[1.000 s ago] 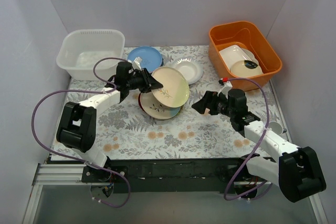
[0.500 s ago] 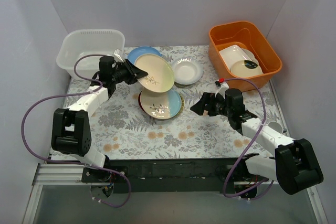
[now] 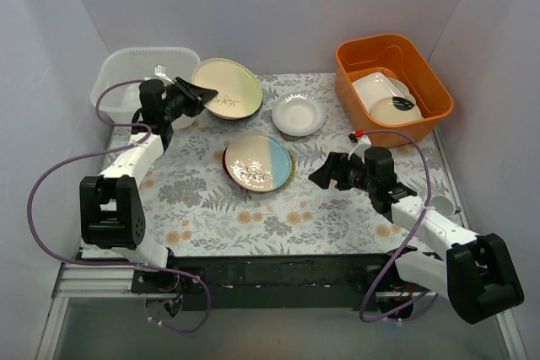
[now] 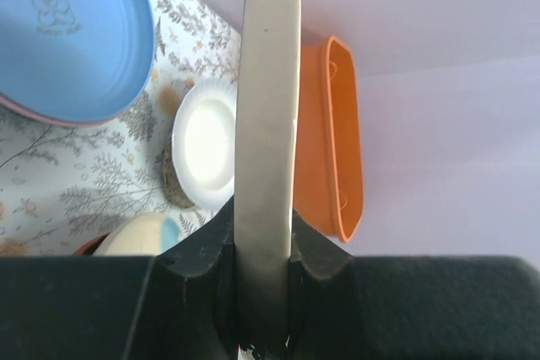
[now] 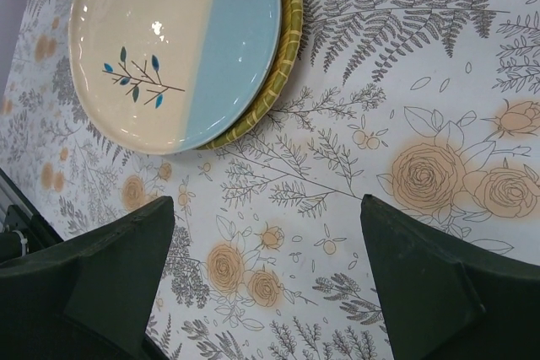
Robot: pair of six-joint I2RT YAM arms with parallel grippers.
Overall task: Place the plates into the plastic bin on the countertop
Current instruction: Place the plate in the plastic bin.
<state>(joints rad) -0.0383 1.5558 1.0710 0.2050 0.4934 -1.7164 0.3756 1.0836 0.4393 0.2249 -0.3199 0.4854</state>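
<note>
**Held a Plate Up by the Bin**

Looked down on the countertop (image 3: 321, 217), pale grey with ferns and little orange flowers, plain pale walls all around. Found the plastic bin (image 3: 114, 82) at the far left corner. Saw the left gripper (image 3: 196, 95) pinched tight on the rim of the cream plate with the leaf sprig (image 3: 229, 90). Saw that plate up off the countertop and tipped, just beside the right end of the bin, not inside it. From the left wrist, saw it edge-on (a thin cream strip between two black fingers (image 4: 198, 250)), with the blue plate (image 4: 67, 31) lying flat below. Found the small white plate (image 3: 297, 113) flat near the middle back. Found the half cream, half blue plate (image 3: 257, 162) in the middle, on top of the yellow plate (image 5: 289, 31). Saw the right gripper (image 3: 325, 173) hanging low just right of that pile, spread wide, holding nothing. Found the orange tub (image 3: 348, 82) at the far right, two pale dishes (image 3: 384, 94) inside.
</note>
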